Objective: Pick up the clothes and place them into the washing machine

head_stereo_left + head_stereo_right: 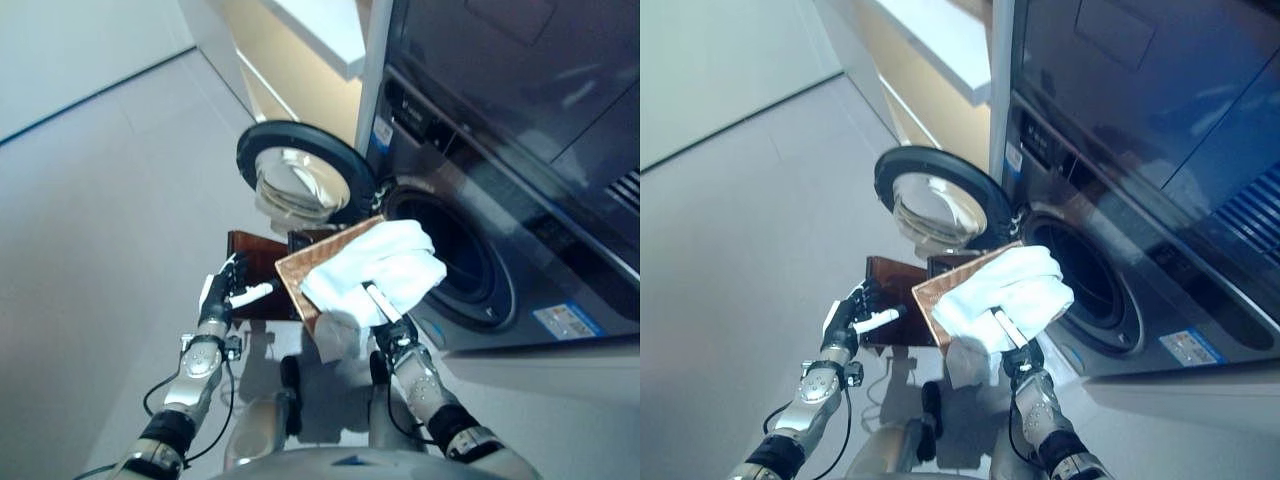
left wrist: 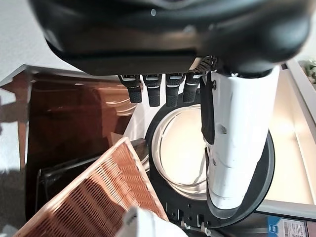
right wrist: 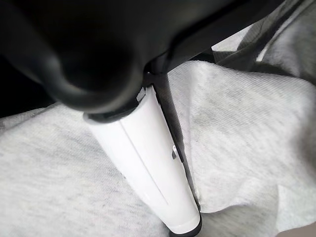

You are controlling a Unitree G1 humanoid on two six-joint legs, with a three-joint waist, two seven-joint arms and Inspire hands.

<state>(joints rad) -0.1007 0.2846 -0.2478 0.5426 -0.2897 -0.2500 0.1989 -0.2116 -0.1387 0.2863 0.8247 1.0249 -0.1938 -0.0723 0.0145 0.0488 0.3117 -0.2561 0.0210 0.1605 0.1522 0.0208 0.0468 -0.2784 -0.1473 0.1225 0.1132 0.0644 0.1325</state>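
Washing machine (image 1: 520, 130), door (image 1: 297, 170) swung open, upper body cut off. Wicker basket (image 1: 300, 272) tilted before the drum, largely hidden beneath white clothes (image 1: 385, 265). Right hand (image 1: 385, 318) grips the clothes, fingers buried. Left hand (image 1: 222, 296) empty, fingers relaxed.

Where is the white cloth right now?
The white cloth is at the right hand, lying over the tipped basket, right in front of the washer's open drum.
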